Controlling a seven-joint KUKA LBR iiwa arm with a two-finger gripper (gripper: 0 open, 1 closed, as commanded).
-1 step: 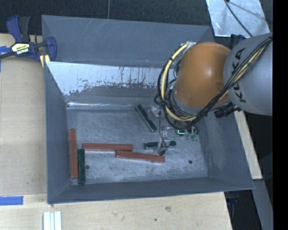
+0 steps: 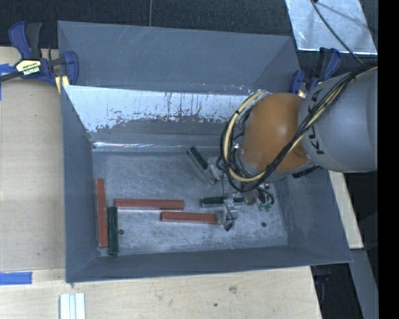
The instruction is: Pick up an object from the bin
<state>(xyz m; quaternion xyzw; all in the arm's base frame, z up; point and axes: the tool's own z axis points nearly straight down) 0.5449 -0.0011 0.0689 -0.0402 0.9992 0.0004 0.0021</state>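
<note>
Right bin wall (image 2: 311,211) stands near gripper (image 2: 229,218) at red stick (image 2: 189,217)'s end.

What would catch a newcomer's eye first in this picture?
The orange cover looms over the bin's right half, with the claw low at the right end of a red bar. A second red bar lies just left of it, a third bar by the left wall.

- red-brown flat stick (image 2: 186,217), lying flat on the bin floor, lower middle of the frame, right end right by the hand (image 2: 229,219)
- short dark green piece (image 2: 211,201) just above that end
</note>
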